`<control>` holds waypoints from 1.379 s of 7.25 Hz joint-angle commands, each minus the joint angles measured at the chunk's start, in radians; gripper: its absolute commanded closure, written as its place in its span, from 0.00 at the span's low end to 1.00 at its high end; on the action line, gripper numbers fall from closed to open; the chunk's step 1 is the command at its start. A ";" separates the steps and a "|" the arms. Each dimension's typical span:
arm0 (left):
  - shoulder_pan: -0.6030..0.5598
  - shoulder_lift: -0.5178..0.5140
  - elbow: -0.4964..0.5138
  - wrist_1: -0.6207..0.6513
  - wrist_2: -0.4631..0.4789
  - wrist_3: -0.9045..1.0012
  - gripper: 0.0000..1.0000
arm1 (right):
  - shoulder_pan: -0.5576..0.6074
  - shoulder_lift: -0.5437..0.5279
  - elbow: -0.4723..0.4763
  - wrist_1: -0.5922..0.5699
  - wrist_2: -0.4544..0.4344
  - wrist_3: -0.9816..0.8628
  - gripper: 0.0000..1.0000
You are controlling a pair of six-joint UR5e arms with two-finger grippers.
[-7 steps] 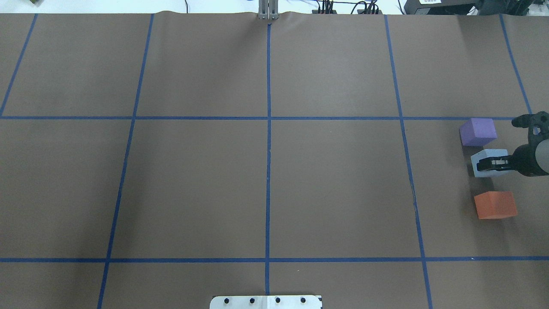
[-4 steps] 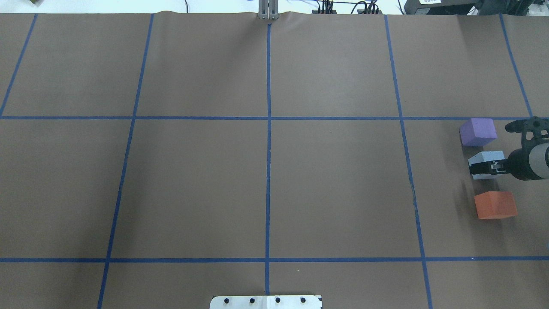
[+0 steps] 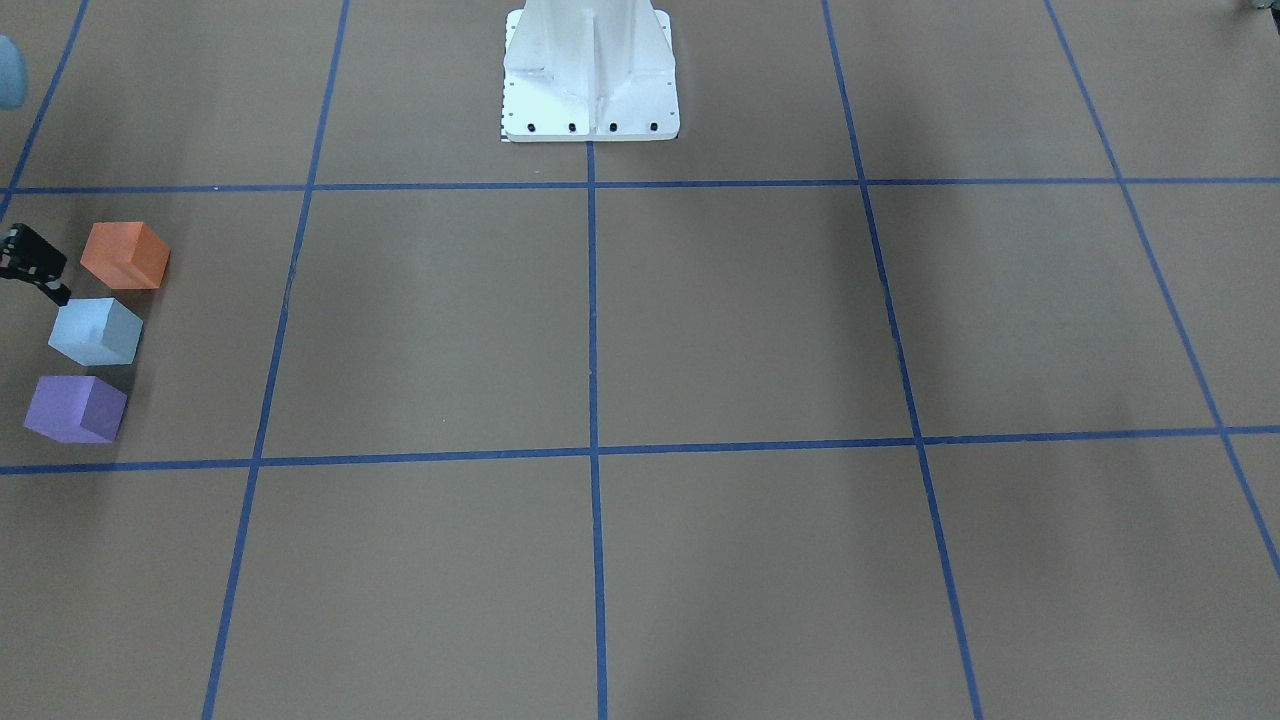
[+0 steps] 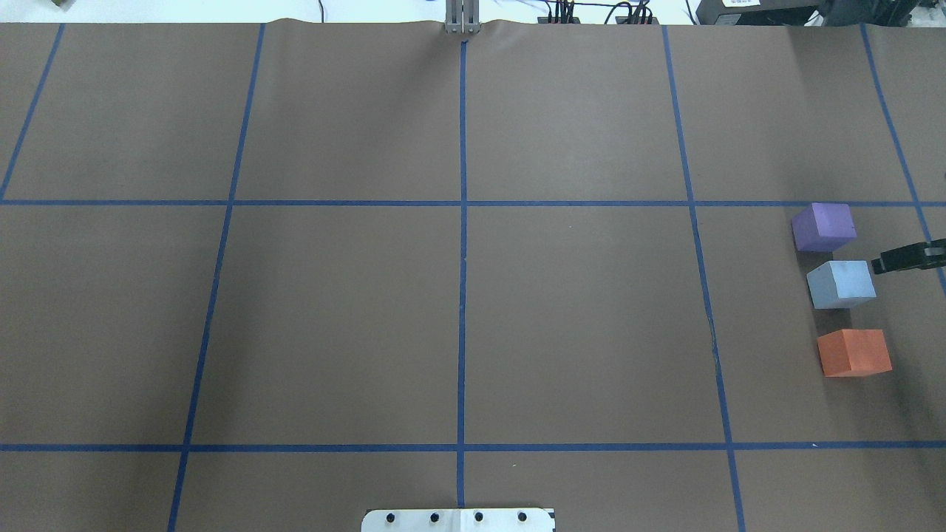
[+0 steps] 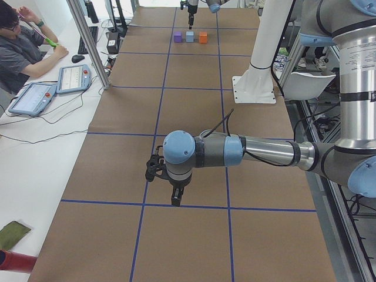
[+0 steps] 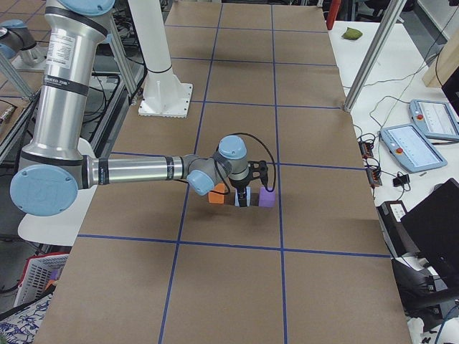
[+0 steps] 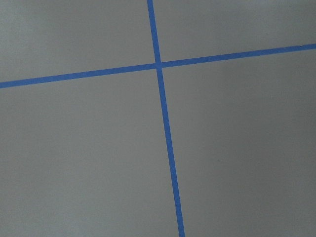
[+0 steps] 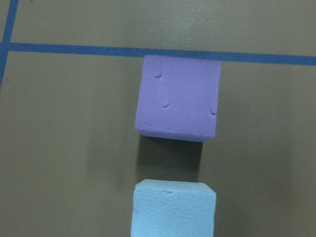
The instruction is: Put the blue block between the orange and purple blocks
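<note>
The blue block [image 4: 841,284] sits at the right edge, between the purple block [image 4: 823,227] (far) and the orange block [image 4: 854,353] (near), touching neither. The right gripper [image 4: 879,264] hangs just beside it, holding nothing; jaw width cannot be told. Hazard: a low sideways exit could clip a block.

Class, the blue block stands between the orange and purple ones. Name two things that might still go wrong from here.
1. The right gripper hangs close to the blue block, near the purple block; a low or sideways move might clip either one.
2. Only small gaps part the blue block from the purple and the orange block, so a nudge would likely push it against a neighbour.
</note>
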 commanded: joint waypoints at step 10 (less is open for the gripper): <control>0.002 0.010 0.009 -0.005 -0.004 0.017 0.00 | 0.323 0.009 0.126 -0.612 0.100 -0.531 0.00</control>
